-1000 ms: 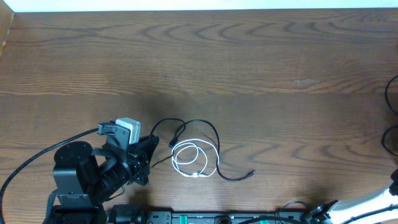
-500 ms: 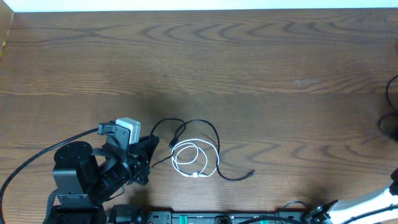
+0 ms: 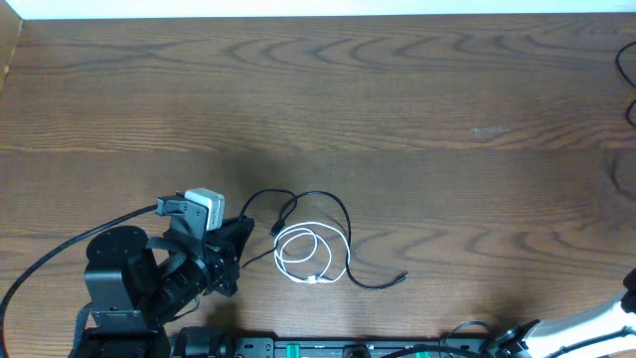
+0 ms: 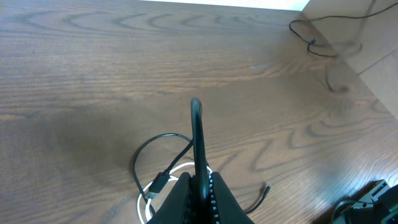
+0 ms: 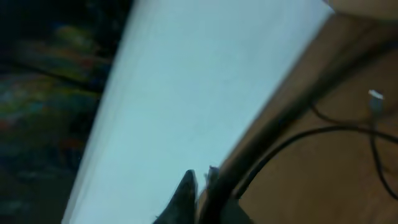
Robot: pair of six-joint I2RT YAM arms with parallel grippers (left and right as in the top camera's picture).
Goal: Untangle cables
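A black cable (image 3: 344,224) loops on the wooden table (image 3: 397,109) around a small white cable coil (image 3: 298,255), and its free plug (image 3: 401,277) points right. In the left wrist view the same black cable (image 4: 139,159) shows a USB plug (image 4: 158,183) over the white coil (image 4: 142,203). My left gripper (image 3: 243,234) (image 4: 197,155) rests shut just left of this tangle, holding the black cable. A second black cable (image 3: 628,75) (image 4: 311,42) hangs blurred at the table's right edge. My right gripper (image 5: 200,177) is out of the overhead view, shut on this second black cable (image 5: 292,140).
The left arm's base (image 3: 119,288) and its thick black wire (image 3: 40,268) fill the lower left. A rail with electronics (image 3: 298,348) runs along the front edge. A white part of the right arm (image 3: 596,323) sits at the lower right.
The black cable at the right edge has moved from mid-height up toward the far right corner. The left arm and the tangle in the middle have not moved.
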